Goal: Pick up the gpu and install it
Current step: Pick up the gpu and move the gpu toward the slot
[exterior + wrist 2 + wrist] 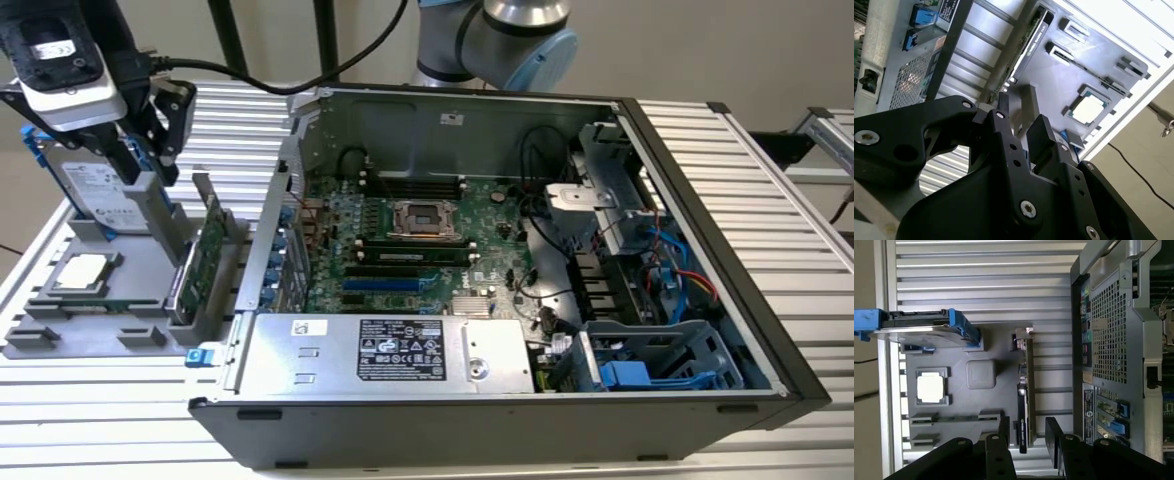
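**Centring my black two-finger gripper [1029,437] over the thin black-and-green gpu [1024,405]**

My jaws stand apart and hold nothing. In the first wrist view the gpu stands on its long edge in the grey plastic tray [999,347], in line with the gap between my fingers [1003,432]. In the exterior view I hang above that tray at the exterior view's far left, just beside the open grey metal computer case [441,430].

To do this step well, I judge that I should keep the card's edge centred in the gap and come straight down. I should close on its flat faces, not on the silver end bracket [1024,335], so that it lifts without tilting in its slot.

Counted: one gpu, one silver hard drive with blue trim [924,330], one small square silver CPU chip [930,388], one tray and one case.
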Tool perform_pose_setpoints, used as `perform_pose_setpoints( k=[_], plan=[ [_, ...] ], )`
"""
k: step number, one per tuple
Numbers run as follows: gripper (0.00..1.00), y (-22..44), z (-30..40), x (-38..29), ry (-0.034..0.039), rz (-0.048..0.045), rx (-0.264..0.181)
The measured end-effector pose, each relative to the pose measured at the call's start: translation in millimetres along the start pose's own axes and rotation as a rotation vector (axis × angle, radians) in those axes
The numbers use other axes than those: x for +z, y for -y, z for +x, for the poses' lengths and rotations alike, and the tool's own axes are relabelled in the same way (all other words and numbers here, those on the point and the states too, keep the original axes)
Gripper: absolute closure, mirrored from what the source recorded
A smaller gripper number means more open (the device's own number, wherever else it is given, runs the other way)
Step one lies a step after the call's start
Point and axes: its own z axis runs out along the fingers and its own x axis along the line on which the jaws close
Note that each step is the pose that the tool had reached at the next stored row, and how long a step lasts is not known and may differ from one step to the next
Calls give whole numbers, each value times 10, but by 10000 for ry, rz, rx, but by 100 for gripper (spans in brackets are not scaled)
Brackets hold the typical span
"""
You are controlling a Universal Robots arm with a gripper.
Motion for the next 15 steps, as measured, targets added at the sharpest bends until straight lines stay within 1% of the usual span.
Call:
perform_pose_setpoints(
  k=[15],
  plan=[
    [0, 2, 1, 43, 0, 0, 0]
  ],
)
